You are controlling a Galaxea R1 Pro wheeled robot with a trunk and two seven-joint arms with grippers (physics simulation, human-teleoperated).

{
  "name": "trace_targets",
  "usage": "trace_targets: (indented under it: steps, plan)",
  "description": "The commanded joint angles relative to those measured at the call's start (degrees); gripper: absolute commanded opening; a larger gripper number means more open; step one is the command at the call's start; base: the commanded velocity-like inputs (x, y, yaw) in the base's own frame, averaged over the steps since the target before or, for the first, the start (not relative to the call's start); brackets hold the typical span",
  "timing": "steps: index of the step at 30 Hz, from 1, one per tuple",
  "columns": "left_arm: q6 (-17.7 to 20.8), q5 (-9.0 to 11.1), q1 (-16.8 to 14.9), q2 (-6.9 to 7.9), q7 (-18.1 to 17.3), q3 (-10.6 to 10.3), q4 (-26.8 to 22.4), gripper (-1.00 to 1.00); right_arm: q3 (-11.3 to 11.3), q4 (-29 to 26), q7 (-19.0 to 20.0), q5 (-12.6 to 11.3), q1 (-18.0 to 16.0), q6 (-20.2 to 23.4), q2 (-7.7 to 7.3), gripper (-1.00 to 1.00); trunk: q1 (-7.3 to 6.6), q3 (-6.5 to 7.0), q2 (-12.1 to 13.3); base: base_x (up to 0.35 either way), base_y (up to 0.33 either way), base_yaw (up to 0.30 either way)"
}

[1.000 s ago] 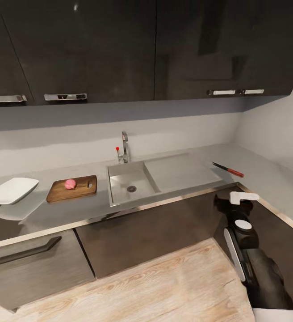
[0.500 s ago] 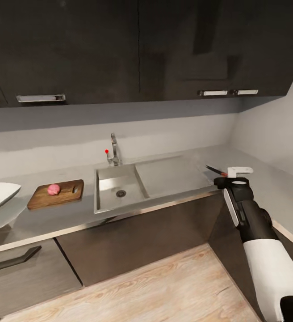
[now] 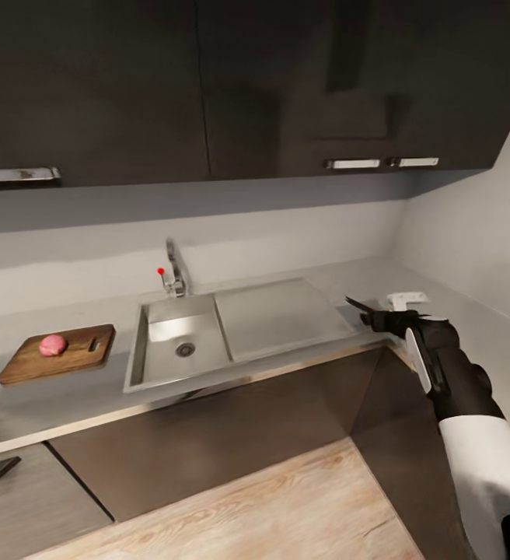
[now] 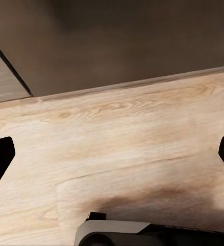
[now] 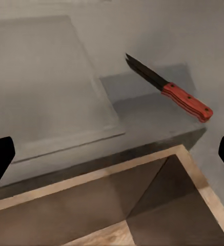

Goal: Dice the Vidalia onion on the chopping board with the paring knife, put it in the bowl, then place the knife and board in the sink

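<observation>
Vidalia onion [image 3: 52, 344] already sits on the chopping board [image 3: 59, 355] left of the sink [image 3: 173, 346], so the paring knife [image 5: 169, 87] matters now, lying flat on the grey worktop [image 3: 488, 334] just beyond the drainboard's corner. Its long axis runs diagonally, red handle away from the drainboard, just ahead of the right end effector [image 3: 399, 309], whose fingers are spread wide. Bare worktop surrounds the knife, with the front edge close by; the left end effector [image 4: 112, 154] faces the floor, also spread.

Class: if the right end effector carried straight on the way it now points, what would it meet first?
Probably the countertop near the paring knife; the open right end effector aims just short of it, though depth is unclear.
</observation>
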Motion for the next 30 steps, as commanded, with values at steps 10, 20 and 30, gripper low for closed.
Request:
trace_targets:
  steps: [10, 20, 30]
  plan:
    - [0.0, -0.1, 0.0, -0.04, 0.4, 0.1, -0.2, 1.0, -5.0, -0.9, 10.3, 0.7, 0.0, -2.8, -3.77, 1.0, 0.06, -0.11, -0.1, 0.172, -0.206, 0.0]
    - [0.0, 0.0, 0.0, -0.12, 0.7, 0.2, -0.1, 1.0, -7.4, -0.6, 10.7, 0.8, 0.2, -3.4, -5.57, 1.0, 0.06, -0.11, -0.1, 0.007, -0.008, 0.0]
    - [0.0, 0.0, 0.0, -0.04, 0.7, 0.2, -0.3, 1.0, -7.3, -0.1, 10.8, 0.7, 0.3, -3.4, -5.49, 1.0, 0.06, -0.11, -0.1, 0.107, -0.098, 0.0]
